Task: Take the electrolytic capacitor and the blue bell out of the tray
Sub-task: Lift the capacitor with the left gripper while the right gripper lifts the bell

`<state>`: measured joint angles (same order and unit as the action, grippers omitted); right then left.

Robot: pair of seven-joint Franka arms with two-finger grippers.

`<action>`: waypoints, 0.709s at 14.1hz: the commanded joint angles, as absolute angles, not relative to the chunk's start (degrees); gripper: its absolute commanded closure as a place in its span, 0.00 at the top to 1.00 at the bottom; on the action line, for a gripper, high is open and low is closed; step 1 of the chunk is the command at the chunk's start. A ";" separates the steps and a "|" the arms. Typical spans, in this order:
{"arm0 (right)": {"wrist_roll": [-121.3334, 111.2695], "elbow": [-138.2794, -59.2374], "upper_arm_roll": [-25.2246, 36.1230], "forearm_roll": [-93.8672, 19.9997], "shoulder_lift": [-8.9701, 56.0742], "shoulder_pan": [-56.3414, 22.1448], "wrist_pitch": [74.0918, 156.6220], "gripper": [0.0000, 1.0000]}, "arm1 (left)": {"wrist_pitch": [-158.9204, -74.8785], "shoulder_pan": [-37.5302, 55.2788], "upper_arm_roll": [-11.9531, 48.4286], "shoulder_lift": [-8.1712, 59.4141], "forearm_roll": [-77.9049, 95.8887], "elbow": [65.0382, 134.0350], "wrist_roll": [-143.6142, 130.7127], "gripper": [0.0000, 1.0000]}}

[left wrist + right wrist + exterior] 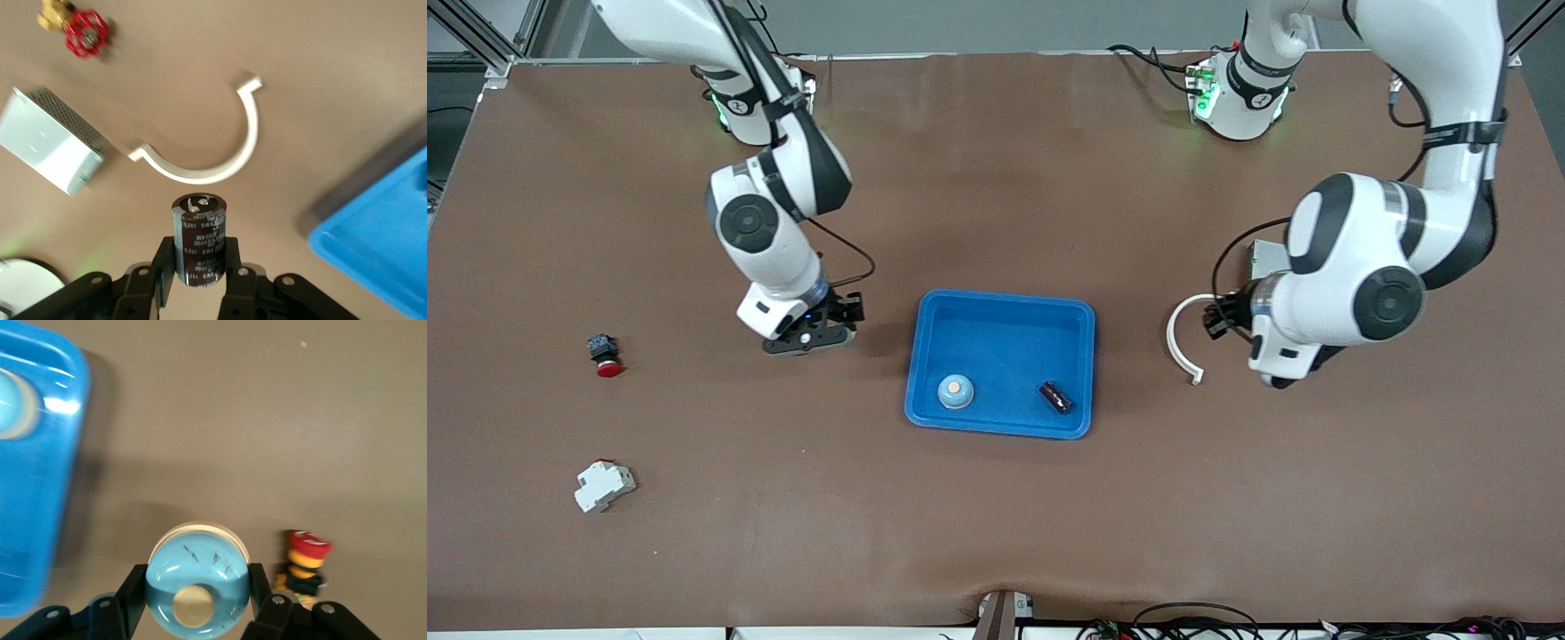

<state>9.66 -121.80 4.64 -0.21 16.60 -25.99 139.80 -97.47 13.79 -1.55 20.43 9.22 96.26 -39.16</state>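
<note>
Capacitor (200,233) sat pinched in my left gripper (200,260), bell (197,577) in my right gripper (197,590), each over table (996,533) flanking the mid-frame tray (1005,342). I judged a gentle lowering best before release.

Hidden and cut off
Left gripper (1240,324) sits partly hidden under its own arm in the front view; tray (380,247) is cropped by the left wrist view's edge; capacitor (200,237) print is unreadable.

A high front camera looks down across the whole brown counter (996,533) toward both robot bases. Each wrist camera looks close past its own claw at the counter. All three views share the bright blue rectangular plastic tray (1000,307) (373,247) (33,487).
</note>
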 commanded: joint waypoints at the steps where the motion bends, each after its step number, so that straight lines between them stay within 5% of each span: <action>1: -0.23 -127.87 3.52 -0.61 14.15 -19.36 145.00 0.00 | -97.21 9.60 -0.97 17.14 6.17 100.02 -30.71 0.00; 7: -19.83 -129.02 3.43 -3.67 17.04 -8.45 148.53 0.00 | -98.69 -0.33 -1.05 16.52 0.89 103.01 -12.15 0.00; 10: -33.96 -128.85 3.51 -12.98 20.12 -5.46 150.20 0.00 | -107.72 -4.99 -0.97 17.05 -1.40 106.60 -5.65 0.00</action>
<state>-26.15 -128.60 4.60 -8.00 18.38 -7.68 148.32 -102.46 -2.51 -1.62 18.34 0.48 102.69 -9.22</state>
